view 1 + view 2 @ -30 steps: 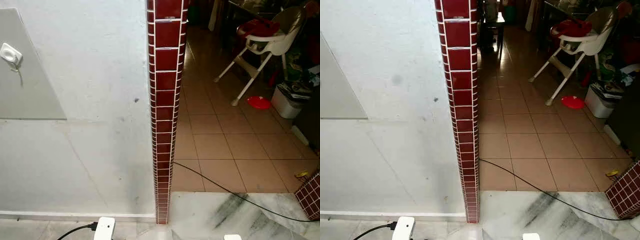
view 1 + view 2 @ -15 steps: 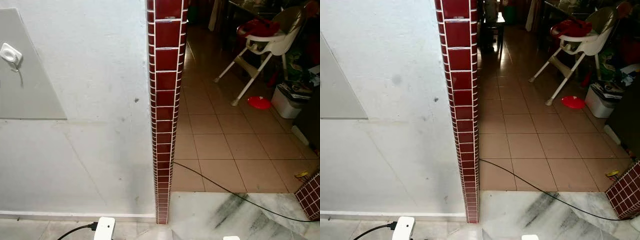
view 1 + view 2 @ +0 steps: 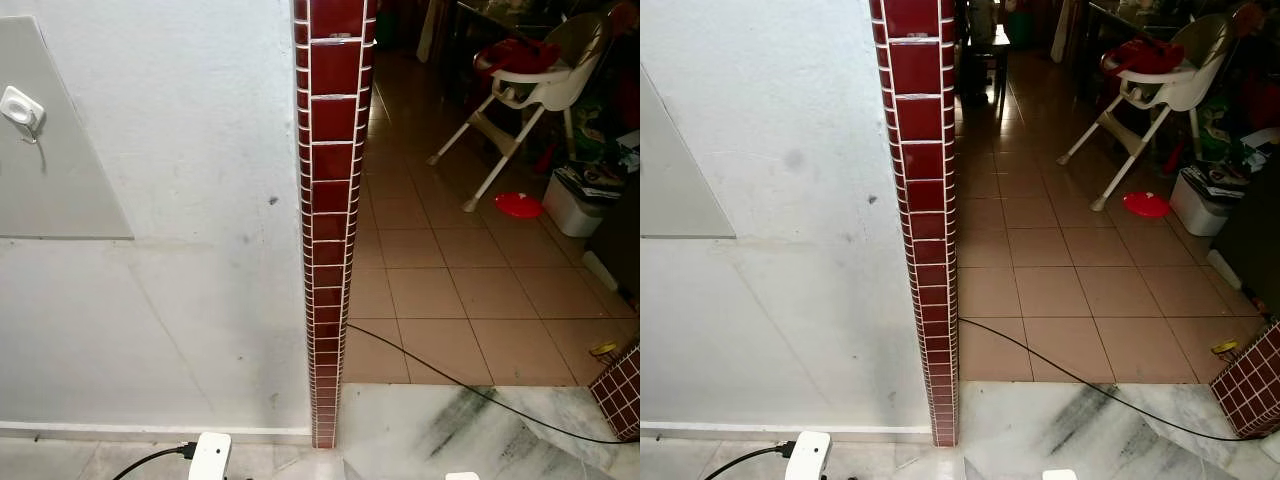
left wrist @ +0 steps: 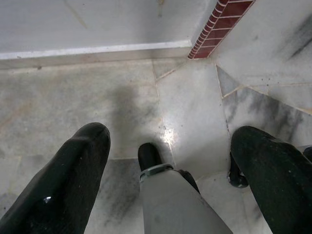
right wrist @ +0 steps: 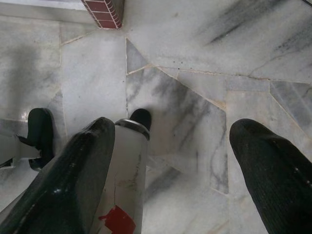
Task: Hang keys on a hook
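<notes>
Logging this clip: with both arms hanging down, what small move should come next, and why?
Probably turn toward the robot's left. The white hook sits at the wall's far left edge, while both grippers, left and right, hang over the marble floor with jaws open and no keys between them.

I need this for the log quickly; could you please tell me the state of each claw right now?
Left claw: open, holding nothing, hanging over the marble floor.
Right claw: open, holding nothing.

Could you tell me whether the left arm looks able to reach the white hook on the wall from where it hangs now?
Probably not yet. The left gripper hangs open, pointing down at the marble floor, while the hook sits high on the grey wall panel.
</notes>
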`<state>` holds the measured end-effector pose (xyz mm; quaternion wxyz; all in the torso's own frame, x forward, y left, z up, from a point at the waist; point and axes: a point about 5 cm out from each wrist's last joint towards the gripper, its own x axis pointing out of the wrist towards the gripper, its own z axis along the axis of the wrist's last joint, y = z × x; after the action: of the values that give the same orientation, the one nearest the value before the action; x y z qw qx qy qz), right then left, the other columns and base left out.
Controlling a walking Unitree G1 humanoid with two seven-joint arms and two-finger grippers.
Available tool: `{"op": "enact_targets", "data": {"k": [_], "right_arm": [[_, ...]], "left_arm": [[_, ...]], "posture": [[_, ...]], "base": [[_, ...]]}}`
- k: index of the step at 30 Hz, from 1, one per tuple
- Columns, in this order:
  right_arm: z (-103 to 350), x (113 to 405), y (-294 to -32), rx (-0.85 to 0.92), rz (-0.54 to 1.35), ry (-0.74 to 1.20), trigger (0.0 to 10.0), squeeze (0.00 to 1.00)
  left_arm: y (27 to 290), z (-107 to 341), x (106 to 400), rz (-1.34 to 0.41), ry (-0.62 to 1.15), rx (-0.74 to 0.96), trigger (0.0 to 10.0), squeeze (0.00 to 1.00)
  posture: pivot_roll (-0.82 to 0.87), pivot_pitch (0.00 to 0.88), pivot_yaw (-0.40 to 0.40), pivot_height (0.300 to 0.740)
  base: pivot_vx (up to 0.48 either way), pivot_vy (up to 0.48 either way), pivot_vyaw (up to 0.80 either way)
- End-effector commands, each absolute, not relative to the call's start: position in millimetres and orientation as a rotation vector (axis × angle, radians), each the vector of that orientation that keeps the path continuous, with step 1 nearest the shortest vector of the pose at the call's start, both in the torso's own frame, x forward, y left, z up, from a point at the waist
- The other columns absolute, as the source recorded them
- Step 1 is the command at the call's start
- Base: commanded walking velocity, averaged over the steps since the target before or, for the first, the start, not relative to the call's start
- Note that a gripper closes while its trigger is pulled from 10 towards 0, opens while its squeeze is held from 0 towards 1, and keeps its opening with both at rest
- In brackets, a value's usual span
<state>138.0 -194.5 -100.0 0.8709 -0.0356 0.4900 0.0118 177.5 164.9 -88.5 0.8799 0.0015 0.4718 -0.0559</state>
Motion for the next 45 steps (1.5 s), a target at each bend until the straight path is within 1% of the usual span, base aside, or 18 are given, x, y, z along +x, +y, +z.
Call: {"op": "enact_targets", "data": {"k": [1, 10, 22, 27, 45], "right_arm": [[-100.3, 138.1, -192.7, -0.073, 0.020, 1.027, 10.0, 0.00], [-101.2, 135.9, -192.3, -0.067, 0.019, 1.034, 10.0, 0.00], [-102.3, 131.8, -193.5, -0.064, 0.020, 1.043, 10.0, 0.00], [-102.4, 131.8, -192.5, -0.060, 0.019, 1.042, 10.0, 0.00], [-102.3, 132.1, -192.7, -0.053, 0.017, 1.041, 10.0, 0.00]], "left_arm": [[166.8, -88.5, 177.5, -0.112, 0.993, -0.002, 10.0, 0.00], [166.6, -89.1, 176.3, -0.118, 0.996, 0.010, 10.0, 0.00], [167.6, -90.6, 172.8, -0.096, 1.004, -0.024, 10.0, 0.00], [168.3, -90.8, 172.1, -0.105, 1.005, -0.008, 10.0, 0.00], [166.5, -92.5, 169.8, -0.071, 1.030, -0.057, 10.0, 0.00]], "posture": [[-0.03, 0.000, 0.015, 0.740], [-0.03, 0.000, 0.017, 0.740], [-0.03, 0.000, 0.011, 0.740], [-0.03, 0.000, 0.011, 0.740], [-0.03, 0.000, 0.011, 0.740]], "base": [[0.000, 0.000, 0.00], [0.000, 0.000, 0.00], [0.000, 0.000, 0.00], [0.000, 0.000, 0.00], [0.000, 0.000, 0.00]]}}
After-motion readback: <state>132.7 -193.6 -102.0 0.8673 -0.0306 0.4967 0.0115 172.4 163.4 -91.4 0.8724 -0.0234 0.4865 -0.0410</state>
